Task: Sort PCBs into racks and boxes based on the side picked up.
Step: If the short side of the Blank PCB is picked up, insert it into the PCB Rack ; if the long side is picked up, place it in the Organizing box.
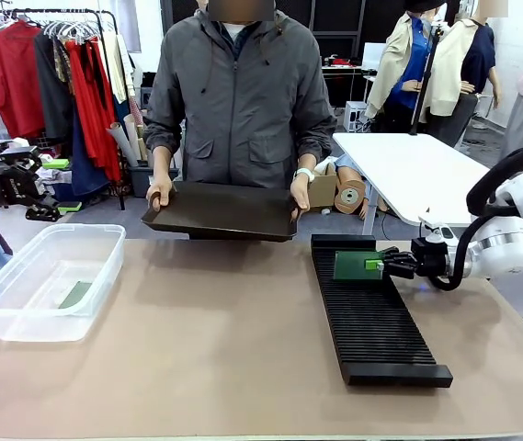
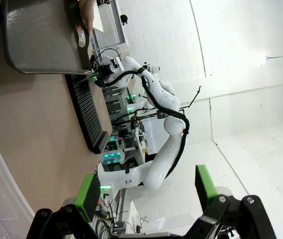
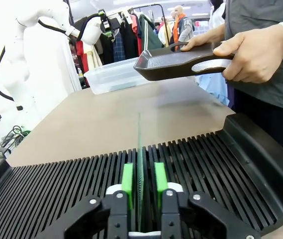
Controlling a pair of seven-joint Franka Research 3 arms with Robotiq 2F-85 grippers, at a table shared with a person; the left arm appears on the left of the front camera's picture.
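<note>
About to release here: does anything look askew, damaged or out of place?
Nothing stands out. The thin green circuit board stands upright in the long black slotted rack between the right gripper pads; another board lies flat in the clear plastic tub.

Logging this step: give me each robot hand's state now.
Left hand: open, nothing between its fingers.
Right hand: fingers either side of a PCB standing in the rack; opening, not gripping it.

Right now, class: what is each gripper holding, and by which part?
The right gripper straddles an upright PCB at its near edge in the rack; opening, not gripping it. The left gripper is open, holding nothing.
</note>
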